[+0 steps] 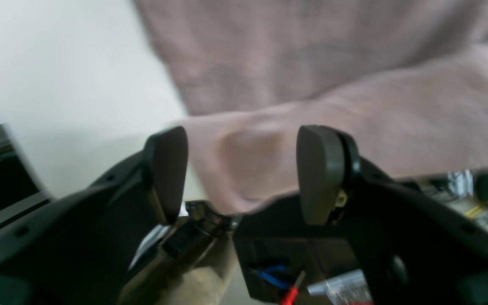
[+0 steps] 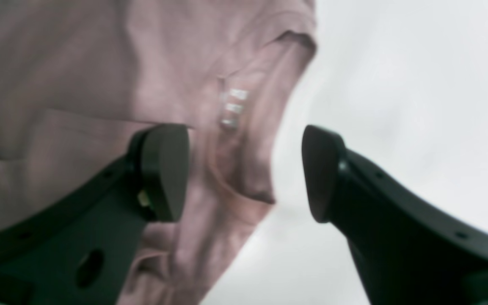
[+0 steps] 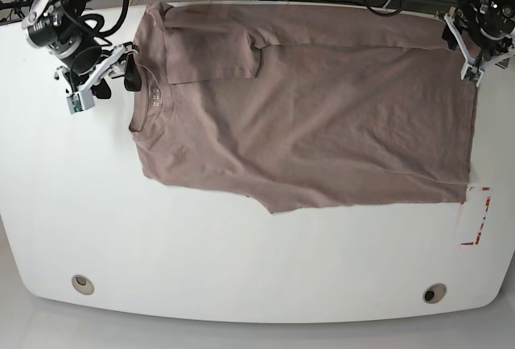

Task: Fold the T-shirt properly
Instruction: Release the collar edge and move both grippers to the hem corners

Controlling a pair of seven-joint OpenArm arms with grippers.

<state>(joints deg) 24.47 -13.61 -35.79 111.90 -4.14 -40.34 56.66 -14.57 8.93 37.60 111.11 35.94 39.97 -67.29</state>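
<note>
While both hands (image 2: 244, 169) (image 1: 241, 173) gape empty, the T-shirt's (image 3: 322, 116) neck label (image 2: 232, 108) is unreadable.

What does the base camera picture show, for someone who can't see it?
A big mauve-brown T-shirt lies spread on a white table, collar toward the picture's left, with the far sleeve folded in over its body. The right pincer sits open beside the collar, and the left pincer is at the hem's far corner.
</note>
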